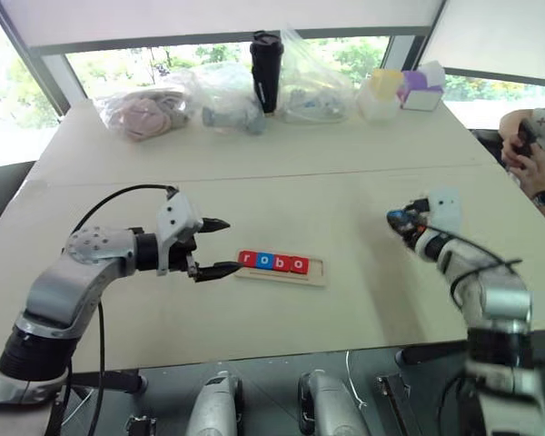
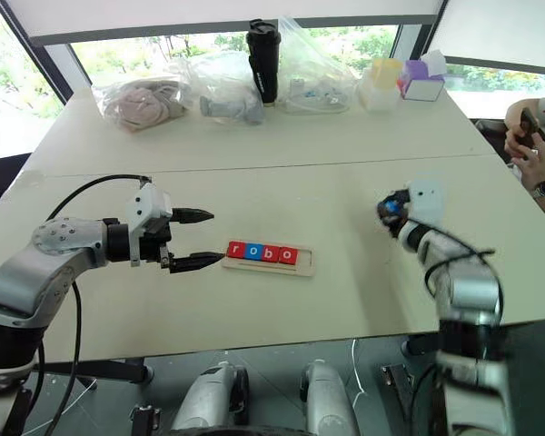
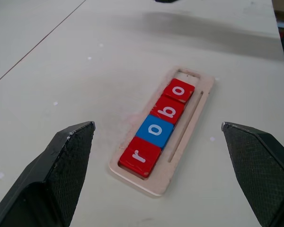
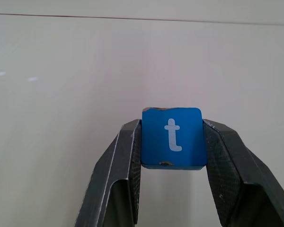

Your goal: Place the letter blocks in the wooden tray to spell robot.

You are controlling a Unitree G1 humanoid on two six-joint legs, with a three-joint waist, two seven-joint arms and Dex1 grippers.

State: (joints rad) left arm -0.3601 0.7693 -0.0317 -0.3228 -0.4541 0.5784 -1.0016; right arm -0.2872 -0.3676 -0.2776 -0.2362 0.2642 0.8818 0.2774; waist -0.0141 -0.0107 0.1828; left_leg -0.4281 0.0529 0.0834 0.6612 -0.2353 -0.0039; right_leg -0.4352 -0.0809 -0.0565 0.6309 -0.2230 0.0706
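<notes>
From the left eye view, you are looking at the wooden tray lying in the middle of the table, with its long side running left to right. Four letter blocks are sitting in it, reading r, o, b, o, and the slot at its right end is waiting. Your right gripper is hanging well to the right of the tray, so the free slot is lying to its left. That arm is the nearer one to the slot.

From the right eye view, your left gripper is pointing at the tray's left end with its fingers spread wide, gripping nothing. Bags, a dark bottle and small boxes are sitting far back, out of the way. A person's hands are showing at the right edge, maybe holding something dark.

From the left wrist view, nothing is blocking the path to the free slot.

From the right wrist view, your fingers are squeezing the blue t block by its two sides.
</notes>
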